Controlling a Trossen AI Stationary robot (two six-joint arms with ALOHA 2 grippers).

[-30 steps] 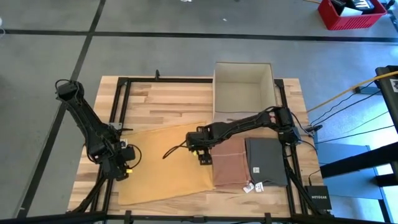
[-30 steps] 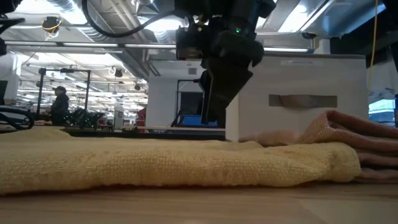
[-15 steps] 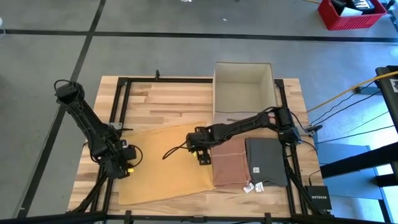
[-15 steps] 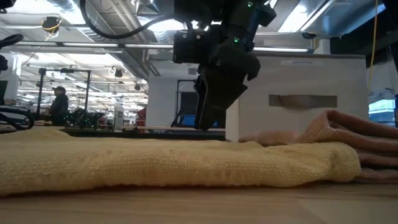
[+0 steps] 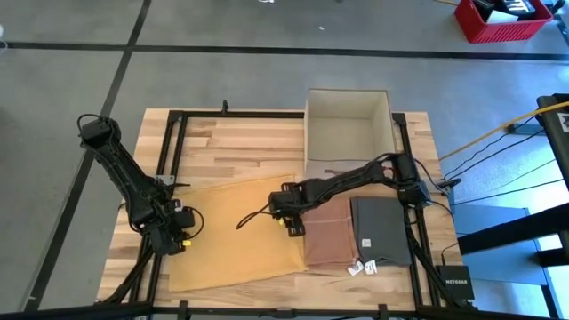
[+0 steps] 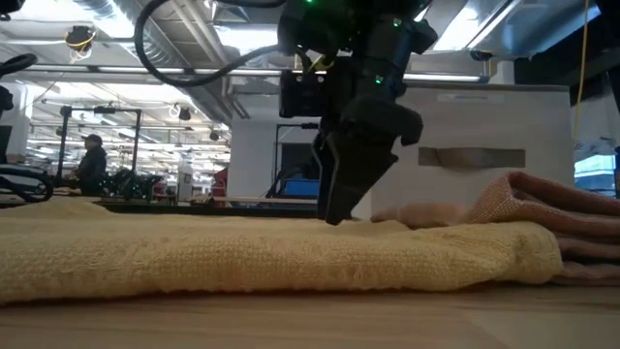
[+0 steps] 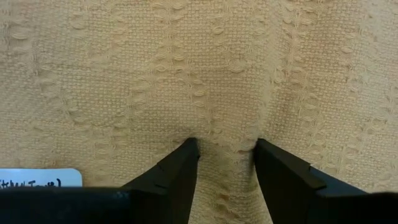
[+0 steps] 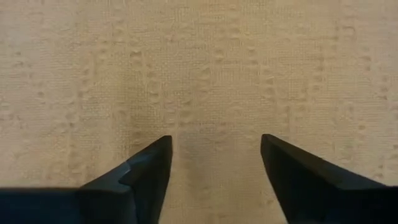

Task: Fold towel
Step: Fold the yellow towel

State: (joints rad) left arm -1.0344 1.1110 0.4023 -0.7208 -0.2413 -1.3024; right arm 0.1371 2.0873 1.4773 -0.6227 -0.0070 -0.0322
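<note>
A yellow towel (image 5: 236,236) lies spread flat on the wooden table (image 5: 231,142). My left gripper (image 5: 175,240) points down at the towel's left edge, open, with its fingertips on the cloth (image 7: 225,149). My right gripper (image 5: 292,224) points down over the towel's right edge. It is open, and its fingers (image 8: 155,162) stand just at the flat cloth. The low view shows only my right gripper (image 6: 334,218), down at the towel's top surface (image 6: 242,257). My left gripper comes from above, pointing down, and sets both fingertips (image 7: 186,152) on the towel near its left edge. The cloth (image 7: 227,140) puckers up in small wrinkles between them while the towel stays lying on the table. Whether my right gripper touches the towel, I cannot tell.
A folded pink-brown towel (image 5: 329,233) lies right beside the yellow towel's right edge, with a folded grey one (image 5: 380,229) beyond it. A white open box (image 5: 348,124) stands at the far right. White tags (image 5: 364,267) lie near the front edge. A person (image 6: 94,160) stands far off in the room.
My right gripper has come down from above the towel to its top surface and shifted slightly toward the table's right edge. The towel has stayed flat.
</note>
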